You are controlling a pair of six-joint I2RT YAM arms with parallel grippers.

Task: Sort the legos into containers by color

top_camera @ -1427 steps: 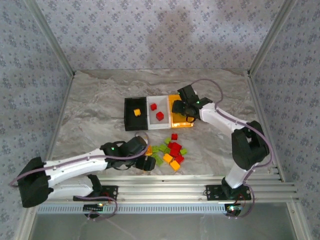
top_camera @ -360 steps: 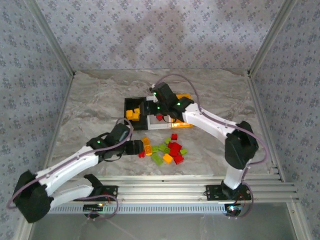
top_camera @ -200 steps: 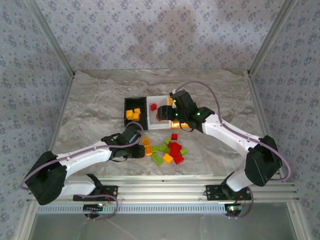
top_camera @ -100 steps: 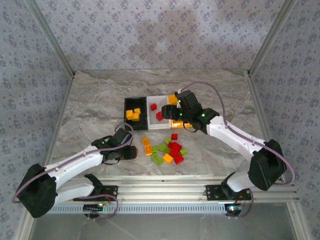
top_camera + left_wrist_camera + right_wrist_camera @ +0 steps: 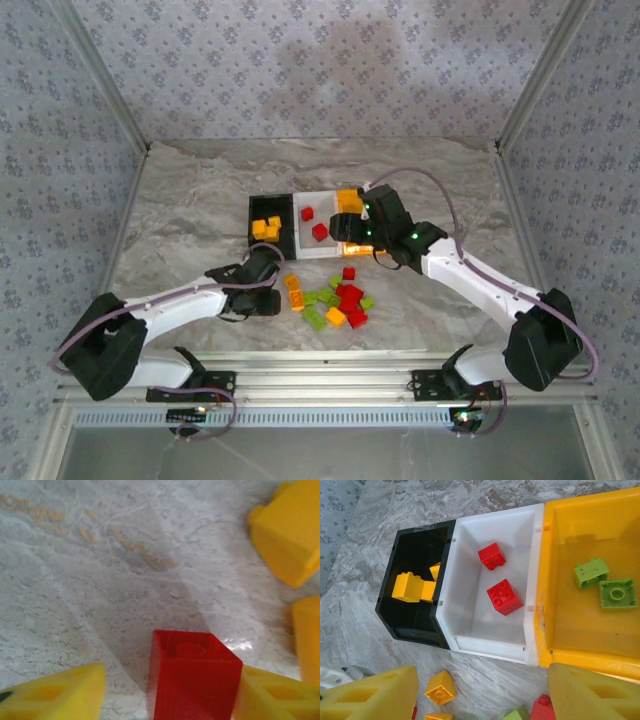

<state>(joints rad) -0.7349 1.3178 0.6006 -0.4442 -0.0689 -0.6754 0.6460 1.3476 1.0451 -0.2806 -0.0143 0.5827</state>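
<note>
1. Bricks (image 5: 345,295) in red, yellow and green lie in a loose pile on the table (image 5: 190,200), near the three bins that stand side by side. The black bin (image 5: 415,555) has yellow bricks in it, the white bin (image 5: 470,605) has two red ones, and the orange bin (image 5: 570,625) has two green ones.
2. The left tool (image 5: 172,690) sits low at the left edge of the pile, its fingers on either side of a small red brick (image 5: 192,680) that rests on the table. One finger looks to be against the brick and the other stands off with a gap. The tool is therefore parted and grips nothing yet.
3. The red brick lies straight between the fingers and looks about as wide as it is long, so there is no long axis to line up with. Closing should be enough, though the brick may slide or twist towards the finger already touching it.
4. The right tool (image 5: 482,680) hangs above the bins with its fingers spread wide and nothing between them.
5. The left arm is plainly the nearer one to this brick. From the left tool, the white bin lies farther out and to the right, so the carry probably needs a lift over its near wall.
6. A yellow brick (image 5: 287,530) lies close beyond the red one and could get nudged.
</note>
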